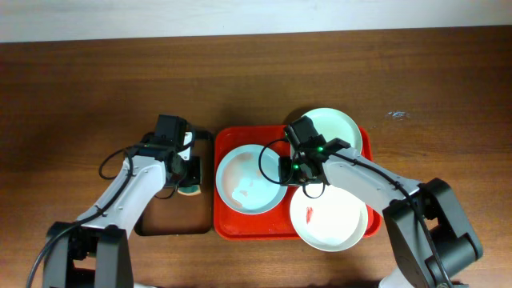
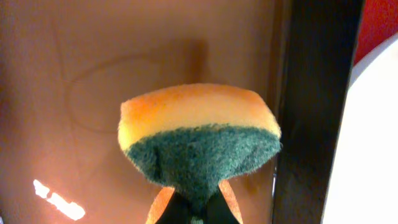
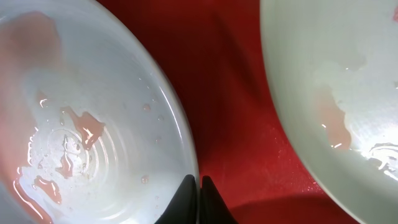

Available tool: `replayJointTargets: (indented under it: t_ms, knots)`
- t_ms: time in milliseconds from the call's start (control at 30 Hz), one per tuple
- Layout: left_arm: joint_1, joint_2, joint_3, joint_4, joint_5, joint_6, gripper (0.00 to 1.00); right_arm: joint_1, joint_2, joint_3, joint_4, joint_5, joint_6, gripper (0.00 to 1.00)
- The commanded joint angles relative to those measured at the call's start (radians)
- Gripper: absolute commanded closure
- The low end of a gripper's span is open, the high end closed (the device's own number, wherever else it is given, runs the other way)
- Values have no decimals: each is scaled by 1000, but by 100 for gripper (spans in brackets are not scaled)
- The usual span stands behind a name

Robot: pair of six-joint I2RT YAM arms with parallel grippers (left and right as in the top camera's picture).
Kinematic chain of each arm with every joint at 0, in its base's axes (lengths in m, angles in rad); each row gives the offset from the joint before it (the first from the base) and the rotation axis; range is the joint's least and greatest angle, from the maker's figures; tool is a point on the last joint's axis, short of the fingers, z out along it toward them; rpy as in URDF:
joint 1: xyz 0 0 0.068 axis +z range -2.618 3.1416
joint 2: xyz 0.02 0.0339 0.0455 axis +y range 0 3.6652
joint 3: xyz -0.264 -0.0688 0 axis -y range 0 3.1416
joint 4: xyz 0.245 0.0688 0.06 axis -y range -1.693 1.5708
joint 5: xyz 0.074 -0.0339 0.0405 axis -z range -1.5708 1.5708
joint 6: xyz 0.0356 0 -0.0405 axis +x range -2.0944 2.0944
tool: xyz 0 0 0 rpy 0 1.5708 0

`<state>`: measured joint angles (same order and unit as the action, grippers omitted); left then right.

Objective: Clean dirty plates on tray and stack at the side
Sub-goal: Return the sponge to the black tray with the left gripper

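Three pale plates lie on the red tray (image 1: 228, 224): one at the left (image 1: 244, 188) with faint pink smears, one at the back right (image 1: 340, 124), and one at the front right (image 1: 332, 220) with a red smear. My right gripper (image 1: 302, 182) sits between the left and front right plates. In the right wrist view it (image 3: 199, 186) is shut at the rim of a wet, pink-smeared plate (image 3: 93, 124); I cannot tell which plate this is overhead. Another smeared plate (image 3: 336, 93) lies beside it. My left gripper (image 1: 190, 178) is shut on a yellow and green sponge (image 2: 199, 134).
The sponge hangs over a brown tray with a black rim (image 1: 172, 216), left of the red tray. That rim (image 2: 311, 112) runs down the left wrist view, with a white plate edge (image 2: 367, 155) past it. Bare wooden table (image 1: 80, 96) surrounds both trays.
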<state>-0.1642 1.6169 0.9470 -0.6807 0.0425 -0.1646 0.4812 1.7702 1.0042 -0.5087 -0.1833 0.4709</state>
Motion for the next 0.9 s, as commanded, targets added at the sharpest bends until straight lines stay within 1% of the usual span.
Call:
replayJointTargets:
  t_ms: [0,67,167,200,267,367,433,500,567,633,667,700,733,767,800,833,867]
  knots:
    - [1,1,-29,13,53,40,100,4,3,10,1,-4,-3,96]
    - [-6,2,-31,11,95,40,100,4,3,10,1,-4,-3,96]
    - [-43,5,-31,14,119,40,100,4,3,10,0,-4,-3,96]
    - [-63,5,-31,15,163,40,100,4,3,10,1,-4,-3,96]
    - [-73,4,-31,15,164,40,100,4,3,10,0,-4,-3,96]
    - [-64,4,-25,10,117,38,100,4,3,10,0,-4,-3,96]
    - [-29,4,-5,-47,68,-4,100,4,3,10,0,-4,-3,96]
    - [29,4,-2,-108,60,-10,100,4,3,10,0,-4,-3,95]
    - [63,4,-2,-164,-10,-10,100,4,3,10,0,-4,-3,95]
    - [64,4,-12,-169,-23,-45,100,4,3,10,0,-4,-4,95]
    - [64,4,-17,-171,-59,-75,100,4,3,10,0,-4,-4,95]
    - [64,4,-23,-172,-89,-82,95,4,3,10,0,-4,-4,95]
    - [64,4,-24,-171,-88,-82,75,4,3,10,0,-4,-4,94]
    - [64,4,-23,-171,-84,-82,63,4,3,10,0,-4,-4,81]
    - [64,1,-11,-180,-83,-82,57,4,3,10,0,-3,-4,71]
    - [70,-23,28,-210,-84,-90,53,4,3,10,0,1,-3,67]
    - [84,-61,69,-238,-83,-97,51,4,3,10,0,4,-3,66]
